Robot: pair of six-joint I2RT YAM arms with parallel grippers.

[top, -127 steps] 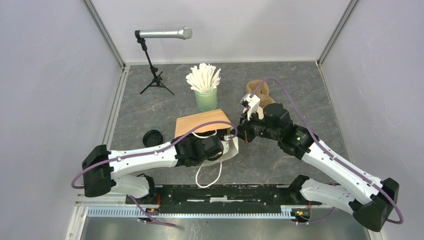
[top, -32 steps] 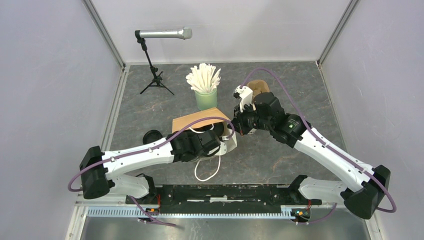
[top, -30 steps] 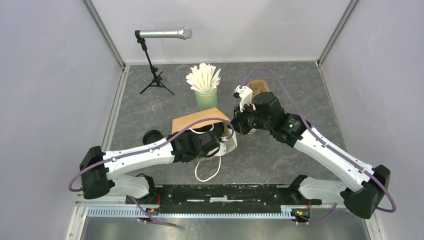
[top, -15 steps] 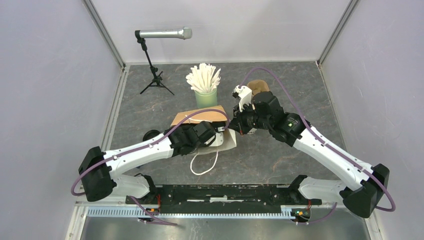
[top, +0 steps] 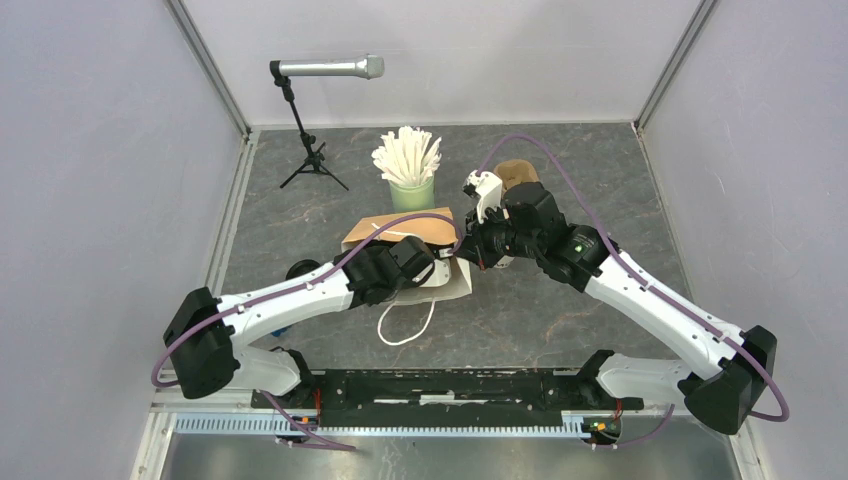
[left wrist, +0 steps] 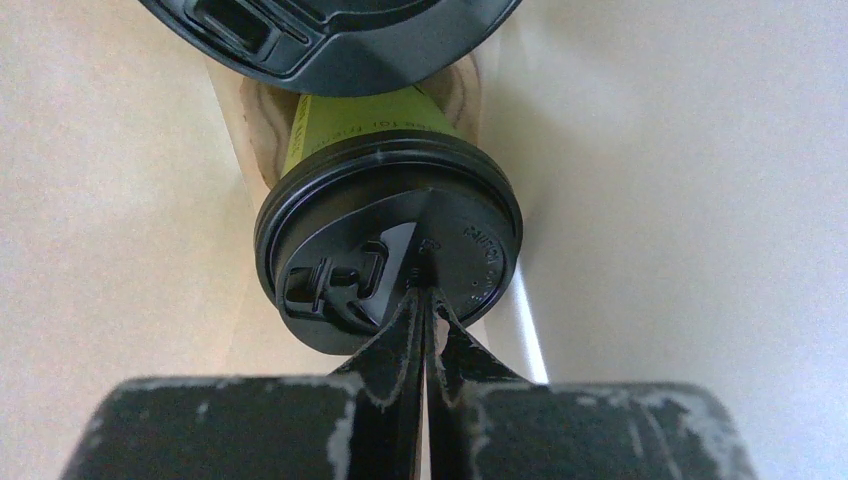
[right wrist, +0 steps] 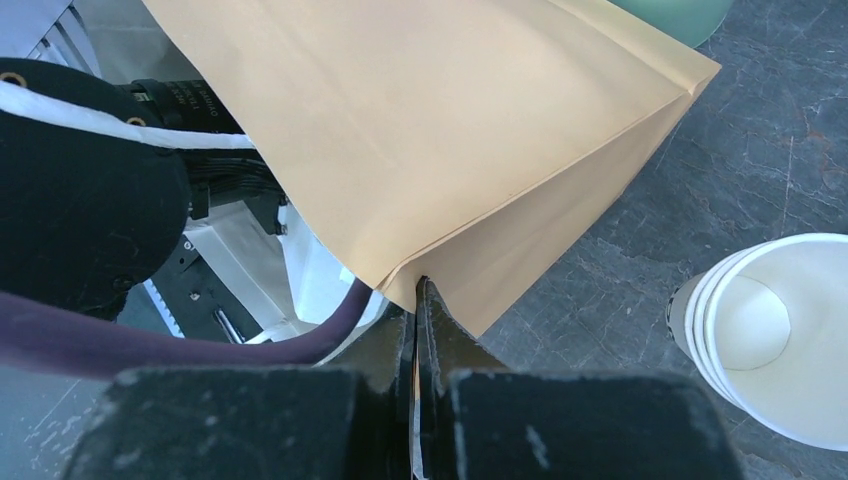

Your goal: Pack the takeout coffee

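Observation:
In the left wrist view I look into the pale inside of the bag. An olive-green takeout coffee cup (left wrist: 372, 120) lies there with its black lid (left wrist: 330, 215) facing me. My left gripper (left wrist: 425, 290) is shut, its tips pinched on the middle of that lid. The black lid of a second cup (left wrist: 330, 30) sits just above it. From the top, the left gripper is hidden inside the brown paper bag (top: 395, 228). My right gripper (right wrist: 415, 287) is shut on the brown paper bag's edge (right wrist: 450, 130) and holds its mouth up.
A mint-green cup of white sticks (top: 410, 190) stands behind the bag. A stack of lidless cream cups (right wrist: 770, 330) is right of the bag. A black-lidded thing (top: 300, 268) sits left of it, a microphone on a tripod (top: 312, 150) at the back left, and a brown object (top: 518, 172) behind the right arm.
My left arm has pushed deeper into the bag, toward the back. The bag and its white handle loop have shifted slightly back and left. The right gripper has kept its hold.

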